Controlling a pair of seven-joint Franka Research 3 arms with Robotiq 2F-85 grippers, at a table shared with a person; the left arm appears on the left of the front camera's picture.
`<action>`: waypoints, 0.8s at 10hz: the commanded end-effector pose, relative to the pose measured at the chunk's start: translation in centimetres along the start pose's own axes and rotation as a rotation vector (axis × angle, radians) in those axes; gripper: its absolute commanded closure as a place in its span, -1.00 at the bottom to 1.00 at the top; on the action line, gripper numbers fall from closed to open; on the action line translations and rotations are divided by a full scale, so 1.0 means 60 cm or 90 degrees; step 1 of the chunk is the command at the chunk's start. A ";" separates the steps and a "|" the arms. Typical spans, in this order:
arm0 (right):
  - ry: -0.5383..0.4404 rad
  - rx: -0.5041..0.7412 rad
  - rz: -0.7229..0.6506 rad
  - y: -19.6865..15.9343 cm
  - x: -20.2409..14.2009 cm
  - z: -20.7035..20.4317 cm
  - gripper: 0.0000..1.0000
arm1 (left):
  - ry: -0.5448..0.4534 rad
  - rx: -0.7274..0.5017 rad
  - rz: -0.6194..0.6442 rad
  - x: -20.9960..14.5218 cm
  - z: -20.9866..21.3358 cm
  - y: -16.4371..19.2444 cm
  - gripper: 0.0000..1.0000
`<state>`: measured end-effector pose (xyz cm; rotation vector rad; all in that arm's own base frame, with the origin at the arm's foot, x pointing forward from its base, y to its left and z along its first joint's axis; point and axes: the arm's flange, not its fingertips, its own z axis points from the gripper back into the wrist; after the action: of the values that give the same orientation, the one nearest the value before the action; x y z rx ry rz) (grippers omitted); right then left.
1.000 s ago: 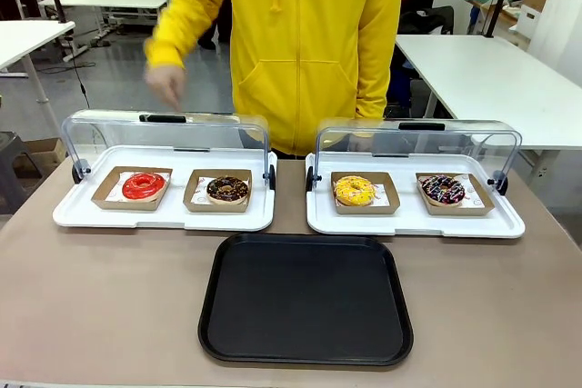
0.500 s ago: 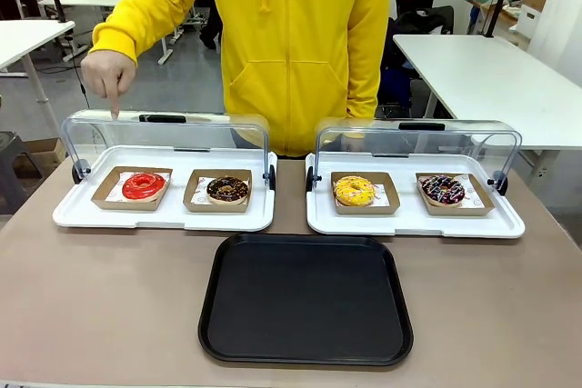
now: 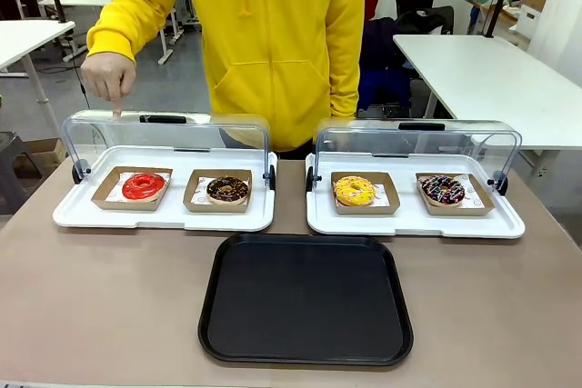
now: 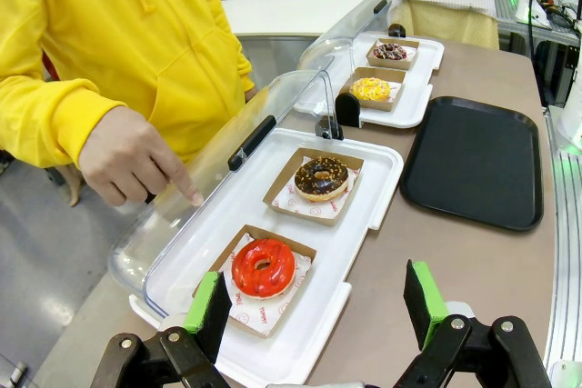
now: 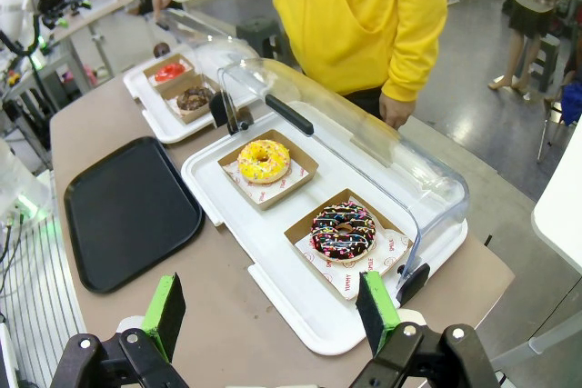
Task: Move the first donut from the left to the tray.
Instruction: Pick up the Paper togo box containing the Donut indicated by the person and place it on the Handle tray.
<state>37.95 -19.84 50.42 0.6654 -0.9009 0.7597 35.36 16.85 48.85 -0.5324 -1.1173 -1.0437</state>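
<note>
Left wrist view, red donut (image 4: pixel 263 267) beyond left end effector (image 4: pixel 316 302) (jaws wide)

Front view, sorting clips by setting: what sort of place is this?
Likely a lab or workshop mocked up as a bakery counter: bare white work tables behind, dome-lidded white trays of donuts.

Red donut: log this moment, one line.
red donut: in white tray | person's hand: pointing down | left gripper: open | right gripper: open
</note>
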 end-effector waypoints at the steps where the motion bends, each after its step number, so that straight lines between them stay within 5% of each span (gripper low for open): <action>1: -0.017 0.001 0.016 -0.002 0.001 -0.002 -1.00 | -0.018 0.004 -0.011 0.000 -0.001 0.005 -1.00; 6: -0.017 0.001 0.016 -0.002 0.001 -0.002 -1.00 | -0.018 0.004 -0.011 0.000 -0.001 0.005 -1.00; 8: -0.017 0.001 0.016 -0.002 0.001 -0.002 -1.00 | 0.044 -0.053 -0.016 0.006 -0.027 0.005 -1.00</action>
<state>37.95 -19.84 50.41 0.6654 -0.9008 0.7597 35.60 16.36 48.66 -0.5350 -1.0912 -1.0666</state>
